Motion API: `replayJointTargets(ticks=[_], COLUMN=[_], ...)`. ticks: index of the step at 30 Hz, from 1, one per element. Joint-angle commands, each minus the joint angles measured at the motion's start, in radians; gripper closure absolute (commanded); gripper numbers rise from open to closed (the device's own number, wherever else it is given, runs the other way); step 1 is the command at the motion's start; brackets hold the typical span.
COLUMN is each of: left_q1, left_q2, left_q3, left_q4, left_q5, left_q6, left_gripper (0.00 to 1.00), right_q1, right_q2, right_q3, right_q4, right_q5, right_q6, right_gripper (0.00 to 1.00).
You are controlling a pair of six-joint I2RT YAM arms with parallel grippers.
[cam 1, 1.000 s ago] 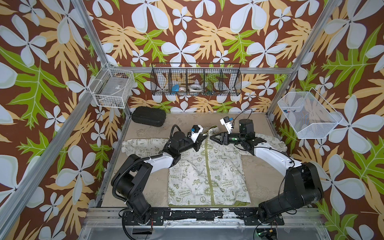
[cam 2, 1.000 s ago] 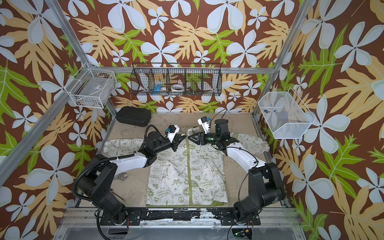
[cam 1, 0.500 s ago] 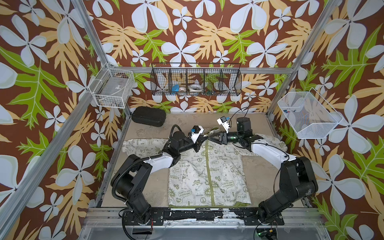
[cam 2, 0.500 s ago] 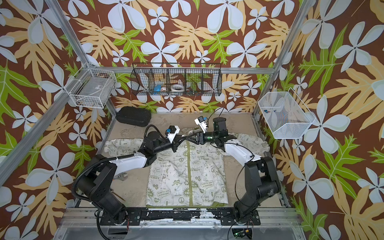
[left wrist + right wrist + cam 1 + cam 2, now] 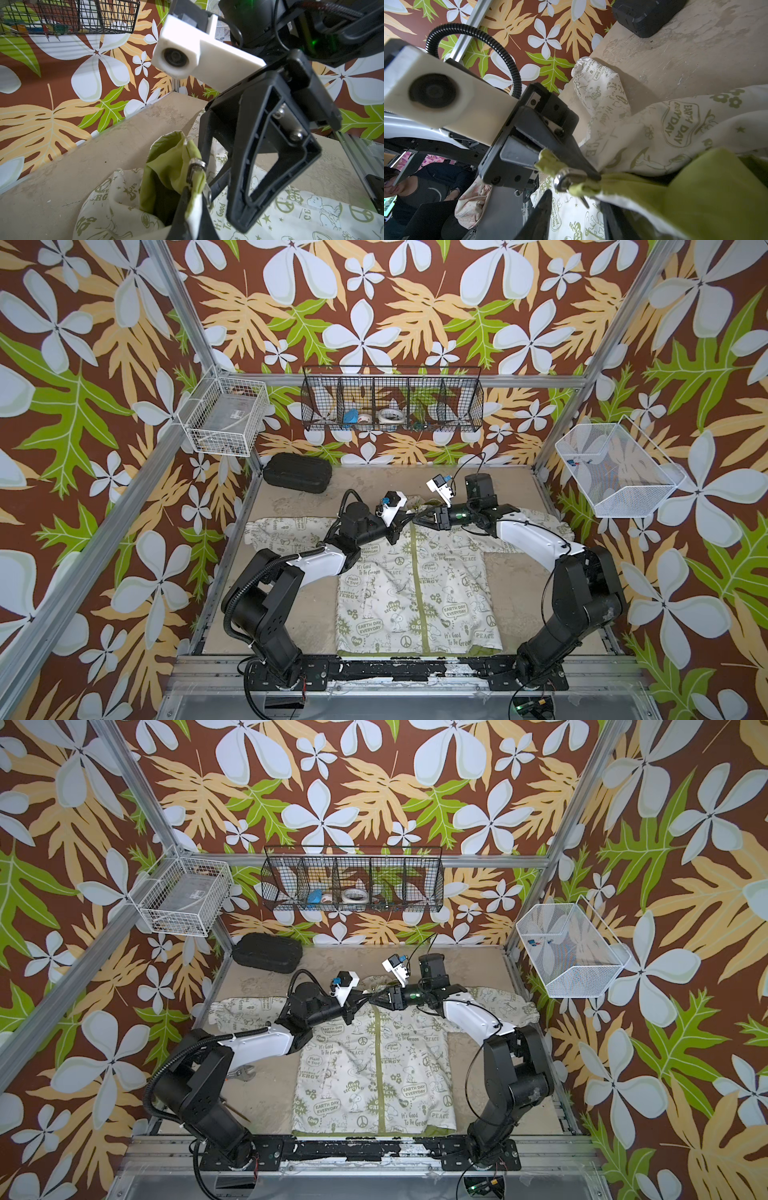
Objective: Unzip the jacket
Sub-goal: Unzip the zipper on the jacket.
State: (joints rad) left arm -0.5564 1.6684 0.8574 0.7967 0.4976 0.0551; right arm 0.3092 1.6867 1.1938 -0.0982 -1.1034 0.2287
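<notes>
Olive-green collar fabric is pinched in the left gripper (image 5: 591, 174), whose jaws are closed tight on the top of the zipper strip (image 5: 419, 593); a tuft of cloth pokes out behind the fingertips. Facing it tip to tip, the right gripper (image 5: 577, 205) stands partly open. Its two fingers straddle the metal zipper slider (image 5: 566, 179), with the pull tab (image 5: 584, 200) hanging in the gap, and neither finger is clearly pressing on it. The jacket (image 5: 374, 601) lies front-up in the middle of the sandy tabletop (image 5: 519, 572), sleeves spread to either side, hem toward the arm bases. Its zipper looks closed from hem to collar — only the neck is lifted off the surface, with green hood lining showing.
</notes>
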Motion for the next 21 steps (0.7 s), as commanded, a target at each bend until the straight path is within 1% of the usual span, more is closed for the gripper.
replayJointTargets(ticks=[1, 4, 7, 11, 15, 21], left_q1=[-0.004, -0.004, -0.004, -0.004, -0.004, -0.004], left_q2=[-0.002, -0.001, -0.003, -0.006, -0.005, -0.004], left_q3=[0.009, 0.019, 0.024, 0.023, 0.023, 0.024], left_q4=[0.046, 0.032, 0.020, 0.016, 0.016, 0.020], left_q5=[0.038, 0.037, 0.034, 0.033, 0.039, 0.068], left_q6=[0.001, 0.007, 0.015, 0.019, 0.014, 0.011], left_gripper=[1.00, 1.00, 1.00, 1.00, 1.00, 1.00], right_q1=[0.002, -0.003, -0.005, -0.005, 0.000, 0.002], right_q2=[-0.012, -0.042, -0.067, -0.091, -0.078, -0.024], right_q3=[0.016, 0.015, 0.010, -0.030, -0.044, -0.014], right_q4=[-0.095, -0.150, -0.206, -0.209, -0.200, -0.179], right_q5=[-0.016, 0.001, 0.006, -0.020, -0.042, -0.026], right_q6=[-0.082, -0.118, -0.159, -0.165, -0.157, -0.161], right_gripper=[0.58, 0.55, 0.54, 0.54, 0.54, 0.55])
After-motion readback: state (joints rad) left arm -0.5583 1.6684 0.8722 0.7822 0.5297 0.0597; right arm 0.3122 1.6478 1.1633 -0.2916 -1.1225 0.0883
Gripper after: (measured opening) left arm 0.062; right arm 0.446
